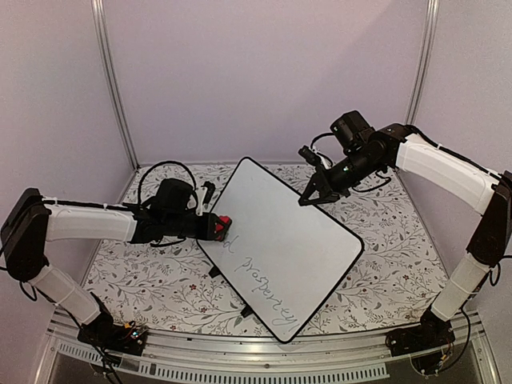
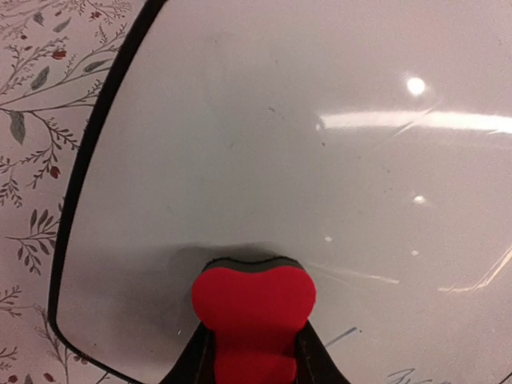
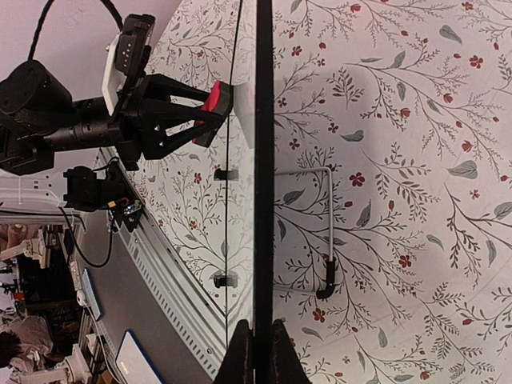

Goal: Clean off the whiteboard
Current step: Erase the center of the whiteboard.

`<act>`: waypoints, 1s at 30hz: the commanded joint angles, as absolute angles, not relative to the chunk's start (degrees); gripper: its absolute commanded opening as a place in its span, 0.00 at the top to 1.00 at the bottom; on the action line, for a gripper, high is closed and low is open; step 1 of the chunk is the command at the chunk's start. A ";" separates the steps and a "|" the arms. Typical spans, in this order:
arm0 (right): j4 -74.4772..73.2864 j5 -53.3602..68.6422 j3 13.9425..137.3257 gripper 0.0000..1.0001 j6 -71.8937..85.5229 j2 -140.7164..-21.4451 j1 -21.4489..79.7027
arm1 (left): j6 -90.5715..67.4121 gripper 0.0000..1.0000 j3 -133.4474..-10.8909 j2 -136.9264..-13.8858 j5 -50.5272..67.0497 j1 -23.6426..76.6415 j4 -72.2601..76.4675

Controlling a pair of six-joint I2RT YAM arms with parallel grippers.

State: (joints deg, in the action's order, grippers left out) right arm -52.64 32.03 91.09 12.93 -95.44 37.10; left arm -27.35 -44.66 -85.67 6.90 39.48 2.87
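Sitting in the middle of the desk [image 1: 144, 280], the whiteboard [image 1: 280, 248] is turned so one corner points at the arms. The desk has a cloth with little leaves and red flowers on it.

The left gripper [image 1: 216, 228] is clamped on a red eraser [image 1: 224, 226]. The eraser is squeezed in at the sides by the two black fingers. Its dark pad is pressed on the board, close to the left rim. In the left wrist view the eraser [image 2: 254, 308] sits near a rounded corner of the board [image 2: 280, 160], and a few thin pen marks show just beside it.

The right gripper [image 1: 312, 196] is pinched on the thin black rim at the far right edge of the board. In the right wrist view its fingers [image 3: 240, 356] sit one on each side of the rim [image 3: 262, 160].

Dark curly writing [image 1: 264, 280] runs along the near half of the board. The far half looks plain white.
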 commanded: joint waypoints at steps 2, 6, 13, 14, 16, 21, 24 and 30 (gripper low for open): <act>-53.64 33.07 90.88 1.00 9.61 -96.42 38.42 | -26.84 1.00 -44.37 -87.87 7.54 40.18 2.20; -53.55 33.13 90.92 1.00 9.67 -96.56 38.46 | -26.95 1.00 -42.07 -87.53 7.09 40.56 2.08; -53.70 33.09 91.32 1.00 9.62 -96.86 38.41 | -27.60 1.00 -37.92 -85.86 7.21 41.22 2.80; -53.75 33.13 91.32 1.00 9.60 -96.86 38.47 | -27.70 1.00 -37.53 -85.70 7.22 41.31 2.81; -53.75 33.13 91.32 1.00 9.66 -96.86 38.49 | -27.96 1.00 -36.70 -85.49 7.15 41.62 3.02; -53.79 33.13 91.32 1.00 9.67 -96.77 38.47 | -28.73 1.00 -34.46 -84.68 6.91 42.64 3.51; -53.83 33.09 91.32 1.00 9.58 -96.84 38.44 | -29.44 1.00 -32.81 -83.91 6.84 42.95 3.82; -53.87 33.11 91.38 1.00 9.67 -96.70 38.42 | -30.22 1.00 -29.61 -81.32 6.29 43.21 3.61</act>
State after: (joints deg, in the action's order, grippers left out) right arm -52.75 31.94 91.11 13.32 -95.50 37.06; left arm -29.36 -32.42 -81.97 5.89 41.91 7.51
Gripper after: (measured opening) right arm 0.034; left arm 0.247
